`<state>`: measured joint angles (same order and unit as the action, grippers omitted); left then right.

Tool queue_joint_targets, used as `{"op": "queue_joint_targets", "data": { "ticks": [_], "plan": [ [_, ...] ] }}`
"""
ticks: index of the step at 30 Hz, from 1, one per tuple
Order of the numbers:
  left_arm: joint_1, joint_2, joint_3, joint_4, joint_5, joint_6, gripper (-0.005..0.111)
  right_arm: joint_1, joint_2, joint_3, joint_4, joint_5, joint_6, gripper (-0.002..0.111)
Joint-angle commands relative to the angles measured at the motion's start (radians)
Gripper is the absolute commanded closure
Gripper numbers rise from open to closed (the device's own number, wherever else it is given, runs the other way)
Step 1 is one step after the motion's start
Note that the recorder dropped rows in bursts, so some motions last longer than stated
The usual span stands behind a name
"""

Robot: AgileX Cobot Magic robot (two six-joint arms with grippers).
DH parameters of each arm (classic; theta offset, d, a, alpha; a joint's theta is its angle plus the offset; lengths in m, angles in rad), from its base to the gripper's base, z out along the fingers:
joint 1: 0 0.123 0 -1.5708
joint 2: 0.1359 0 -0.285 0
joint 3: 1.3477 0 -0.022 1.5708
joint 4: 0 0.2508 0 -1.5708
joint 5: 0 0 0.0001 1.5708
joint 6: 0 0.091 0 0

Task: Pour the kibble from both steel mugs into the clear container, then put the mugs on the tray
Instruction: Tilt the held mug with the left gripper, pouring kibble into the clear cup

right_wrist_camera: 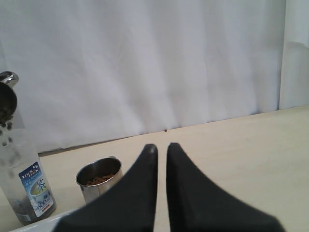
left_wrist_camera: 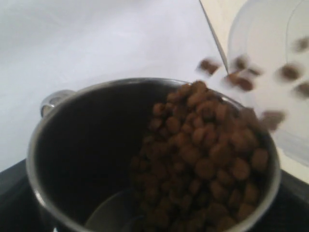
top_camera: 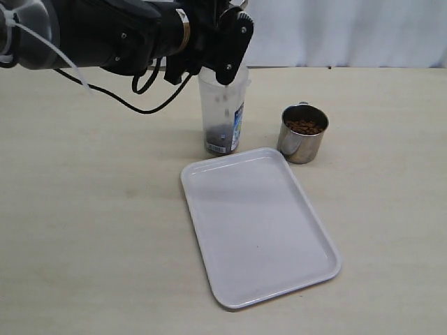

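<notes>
Brown kibble (left_wrist_camera: 207,159) spills from the tilted steel mug (left_wrist_camera: 72,145), clamped in the left gripper (top_camera: 225,66), into the clear container (top_camera: 223,122). The 2nd mug (top_camera: 303,134), kibble inside, stands beside it, near the tray (top_camera: 258,230). The right gripper (right_wrist_camera: 161,150) has its fingers pressed together, holding nothing.

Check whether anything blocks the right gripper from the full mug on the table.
Nothing visible: only bare table lies between the right gripper and the steel mug; the clear container stands aside.
</notes>
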<state>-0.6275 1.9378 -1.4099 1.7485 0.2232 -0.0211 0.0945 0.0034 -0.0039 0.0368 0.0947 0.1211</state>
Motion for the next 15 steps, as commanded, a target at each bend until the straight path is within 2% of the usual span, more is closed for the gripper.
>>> {"op": "queue_joint_targets", "data": {
  "ticks": [1, 15],
  "plan": [
    [-0.002, -0.01, -0.011, -0.004, 0.013, 0.014, 0.107, 0.002, -0.003, 0.004, 0.0, -0.002, -0.005, 0.103],
    [-0.002, -0.01, -0.011, -0.004, 0.013, 0.047, 0.107, 0.002, -0.003, 0.004, 0.0, -0.002, -0.005, 0.103]
  ]
}}
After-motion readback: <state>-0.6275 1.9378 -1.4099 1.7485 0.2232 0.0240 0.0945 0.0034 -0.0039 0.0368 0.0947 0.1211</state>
